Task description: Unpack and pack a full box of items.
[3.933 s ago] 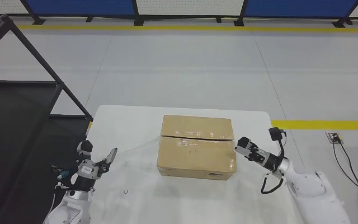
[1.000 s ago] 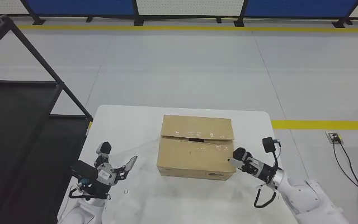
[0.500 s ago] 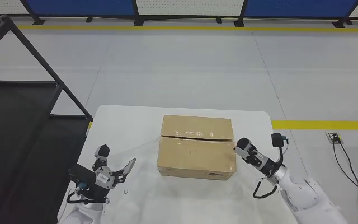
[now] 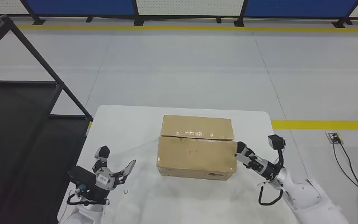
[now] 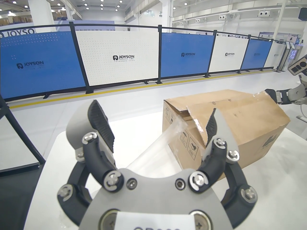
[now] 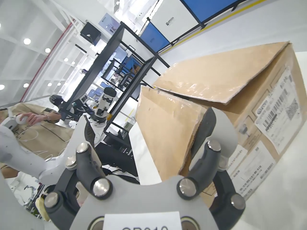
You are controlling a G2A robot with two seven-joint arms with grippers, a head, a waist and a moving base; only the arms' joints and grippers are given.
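Rubber, black and ribbed, lined the fingers [image 5: 99, 120] of the left gripper [image 5: 153, 111], which stood spread wide with nothing in it over the near left part of the white table [image 4: 123, 129], well apart from the box [image 4: 196, 148]. A loose strip of clear film [image 5: 165, 142], glossy and crinkled, ran from there across the smooth tabletop to the box's left end. The box sat in the middle of the table: plain brown corrugated board, oblong, its two top flaps down but not flush, the seam between them ragged with torn tape and a dark gap showing at the left end. Paper labels [image 6: 275, 116] were stuck on its right end. At the near right corner the right gripper [image 6: 148, 125] was open as well, the corner of the near flap [image 6: 168, 116] lying between its fingers, close to one of them, though I could not tell whether it touched. I took the step to be lifting that flap. To my eye it wanted a bite well in from the frayed corner, where the board looked soft enough to tear, then a swing about the fold line rather than a straight pull, since the box might tip or slide on so slick a surface; the free left gripper could steady the far end, and the slippery film was best kept out from under it
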